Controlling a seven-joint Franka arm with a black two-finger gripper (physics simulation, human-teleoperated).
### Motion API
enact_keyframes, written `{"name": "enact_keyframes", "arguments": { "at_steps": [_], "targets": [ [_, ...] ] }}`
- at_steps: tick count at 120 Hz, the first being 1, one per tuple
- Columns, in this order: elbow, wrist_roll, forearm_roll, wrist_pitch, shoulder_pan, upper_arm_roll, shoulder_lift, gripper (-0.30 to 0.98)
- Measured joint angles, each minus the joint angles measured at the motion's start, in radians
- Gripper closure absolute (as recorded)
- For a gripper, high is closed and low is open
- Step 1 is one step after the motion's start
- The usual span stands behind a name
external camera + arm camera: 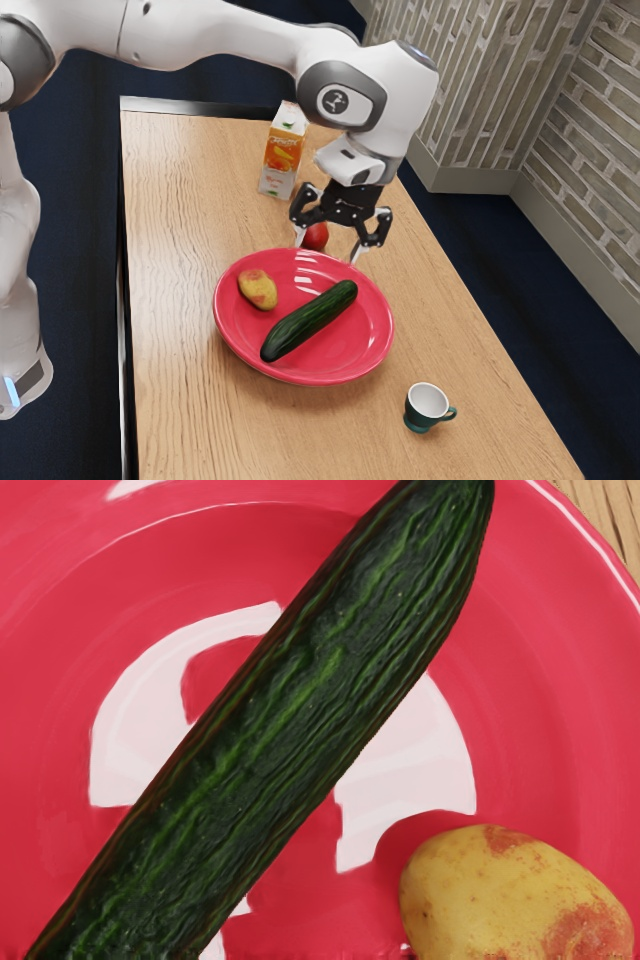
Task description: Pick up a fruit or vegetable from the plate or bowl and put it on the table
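Below the open pincer (328, 249), the cucumber (310, 320)

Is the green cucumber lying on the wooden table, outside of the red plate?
No, the cucumber lies on the red plate, beside the potato.

cucumber (285, 720), potato (515, 895) nearby, on red plate (80, 880)
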Motion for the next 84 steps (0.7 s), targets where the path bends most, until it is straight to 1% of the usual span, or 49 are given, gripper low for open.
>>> {"name": "enact_keyframes", "arguments": {
  "at_steps": [18, 30, 38, 58, 84],
  "targets": [
    [0.019, -0.030, 0.005, 0.025, 0.055, 0.011, 0.009, 0.00],
    [0.057, -0.118, 0.060, -0.015, 0.136, 0.011, 0.013, 0.00],
    [0.065, -0.183, 0.087, -0.047, 0.161, 0.011, 0.023, 0.00],
    [0.074, -0.365, 0.134, -0.145, 0.145, 0.012, 0.028, 0.00],
    [0.123, -0.579, 0.142, -0.222, 0.126, 0.006, 0.061, 0.00]
  ]
}}
